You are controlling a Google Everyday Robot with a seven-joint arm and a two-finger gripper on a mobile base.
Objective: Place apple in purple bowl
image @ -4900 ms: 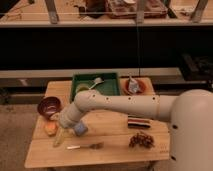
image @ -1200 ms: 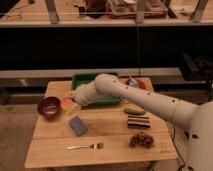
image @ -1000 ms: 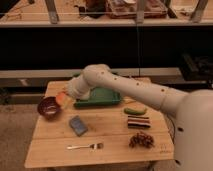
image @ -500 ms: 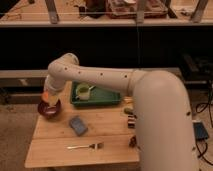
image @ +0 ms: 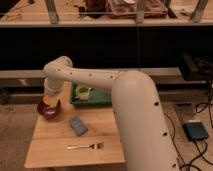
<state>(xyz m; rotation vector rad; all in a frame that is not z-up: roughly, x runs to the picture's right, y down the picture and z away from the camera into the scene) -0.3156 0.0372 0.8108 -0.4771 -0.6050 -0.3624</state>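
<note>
So here we've got the arm (image: 100, 80) stretched way out over the left end of the wooden table (image: 55, 150), with the gripper (image: 50, 98) hanging right above the purple bowl (image: 49, 110). The apple (image: 47, 101) shows as an orange-yellow blob at the gripper's tip, sitting just at the bowl's rim line. It looks like it's in the mouth of the bowl, but we can't say whether it's resting on the bottom or hanging just above it. As for whether the pincer is clamped on the fruit or has let it go: we honestly can't tell from this angle, the wrist hides that part.

Why the odd pose? Our guess is the bowl sits at the far left corner of the table, far from the robot's own body, so the arm has to reach across and come straight down to drop the fruit in without clipping the rim.

Other containers: a green tray (image: 100, 97) sits behind, near the back edge, with a yellow-green cup (image: 83, 92) standing in its left part; what's inside the cup we can't make out. Loose on the table are a blue-grey sponge (image: 78, 125) and a fork (image: 86, 146), both well apart from the bowl and out of the way.

We'd call the task nearly done, only the release and the lift-away to confirm.
</note>
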